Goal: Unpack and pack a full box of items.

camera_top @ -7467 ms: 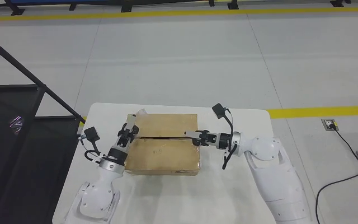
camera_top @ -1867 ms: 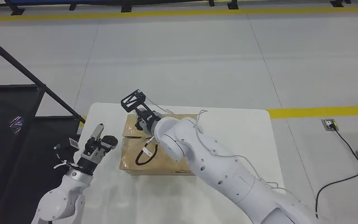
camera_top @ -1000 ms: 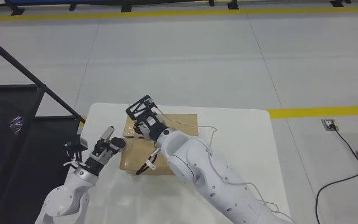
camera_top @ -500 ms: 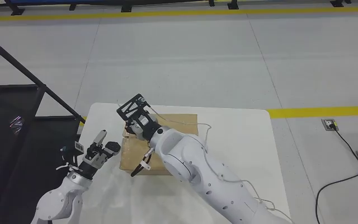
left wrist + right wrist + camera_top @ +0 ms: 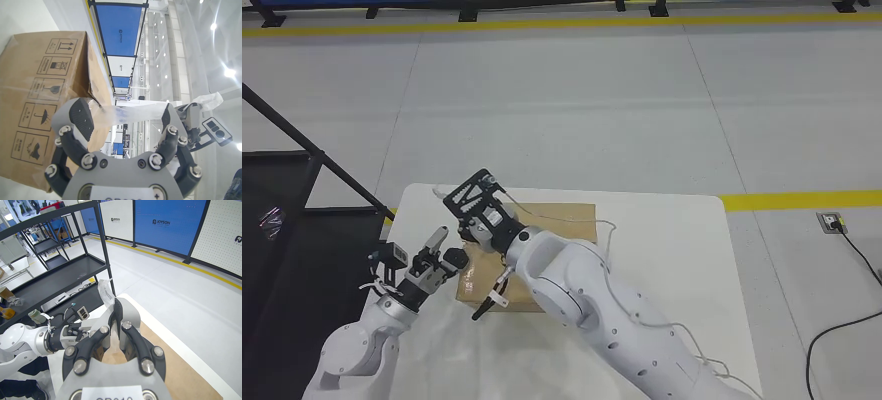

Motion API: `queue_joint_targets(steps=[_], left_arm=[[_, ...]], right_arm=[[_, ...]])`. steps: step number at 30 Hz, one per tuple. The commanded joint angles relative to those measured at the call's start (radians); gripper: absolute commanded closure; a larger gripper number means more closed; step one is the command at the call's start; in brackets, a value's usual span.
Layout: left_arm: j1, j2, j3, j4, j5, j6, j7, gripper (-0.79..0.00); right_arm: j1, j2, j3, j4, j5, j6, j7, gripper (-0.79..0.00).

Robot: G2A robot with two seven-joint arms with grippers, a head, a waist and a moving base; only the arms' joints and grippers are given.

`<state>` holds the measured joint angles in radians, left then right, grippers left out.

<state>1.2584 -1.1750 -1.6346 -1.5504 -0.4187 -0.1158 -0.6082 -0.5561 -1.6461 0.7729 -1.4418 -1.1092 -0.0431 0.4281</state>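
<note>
Nearer the box [image 5: 564, 214] now, left tool [image 5: 123, 114] stands spread; right tool [image 5: 116, 312] pinches tape [image 5: 104, 291] stretched off its corner.

Box [image 5: 567, 215] on the table's [image 5: 672, 290] far left part, shelving [image 5: 282, 215] beyond the table's left edge.

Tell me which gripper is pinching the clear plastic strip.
The right gripper: it is clamped shut on the clear plastic strip stretching from the cardboard box. The left gripper stands open beside the box.
</note>
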Motion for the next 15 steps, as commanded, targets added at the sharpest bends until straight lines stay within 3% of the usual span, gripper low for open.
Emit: queue_joint_targets(steps=[1, 15], left_arm=[[-0.001, 0.001, 0.001, 0.005, -0.003, 0.0, -0.001, -0.785], [-0.008, 0.003, 0.018, 0.022, -0.001, 0.004, 0.007, -0.785]], right_arm=[[-0.006, -0.001, 0.005, -0.005, -0.001, -0.015, -0.001, 0.0], [-0.047, 0.001, 0.049, -0.038, 0.015, -0.125, 0.001, 0.0]])
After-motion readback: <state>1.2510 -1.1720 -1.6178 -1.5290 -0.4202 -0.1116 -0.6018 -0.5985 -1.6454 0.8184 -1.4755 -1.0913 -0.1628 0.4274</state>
